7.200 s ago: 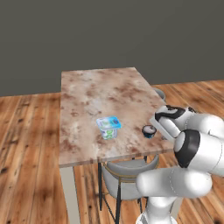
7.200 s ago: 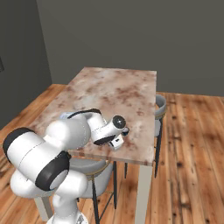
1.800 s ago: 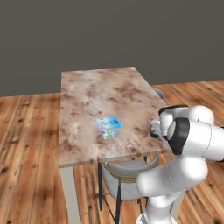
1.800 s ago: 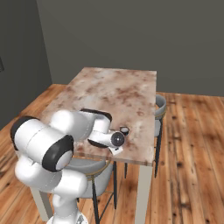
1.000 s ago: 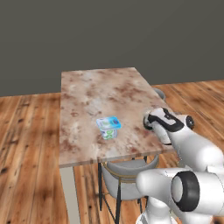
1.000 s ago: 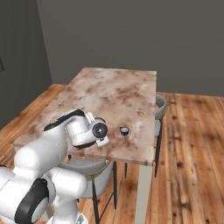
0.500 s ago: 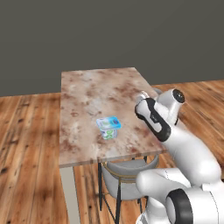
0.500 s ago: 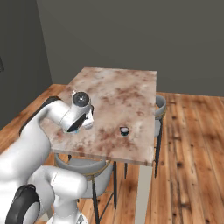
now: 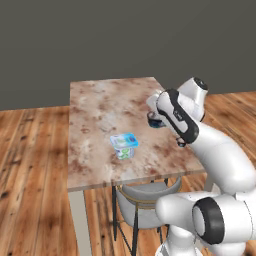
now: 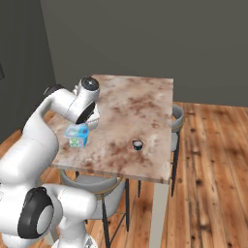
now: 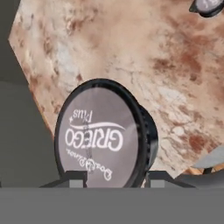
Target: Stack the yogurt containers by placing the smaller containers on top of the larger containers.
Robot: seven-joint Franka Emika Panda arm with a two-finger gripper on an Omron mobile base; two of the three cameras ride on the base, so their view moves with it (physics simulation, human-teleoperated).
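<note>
Hand view: gripper (image 11: 114,177) with its fingers clamped on either side of a dark round cup (image 11: 104,135), pale lid reading "Griego" facing the camera, above the marbled table (image 11: 131,52). A second small dark cup (image 11: 209,6) sits at 1 o'clock. Left base view: the light-blue-lidded tub (image 9: 124,145) rests on the table at 8 o'clock from the gripper (image 9: 155,120), apart from it.

I see worktop (image 9: 100,115) brown-and-cream marble | tub (image 9: 124,145) white, light-blue lid, blue-green marks | held cup (image 11: 105,140) black, grey lid, white lettering | second cup (image 10: 138,144) dark, pale top | floor (image 9: 30,190) reddish wood planks
</note>
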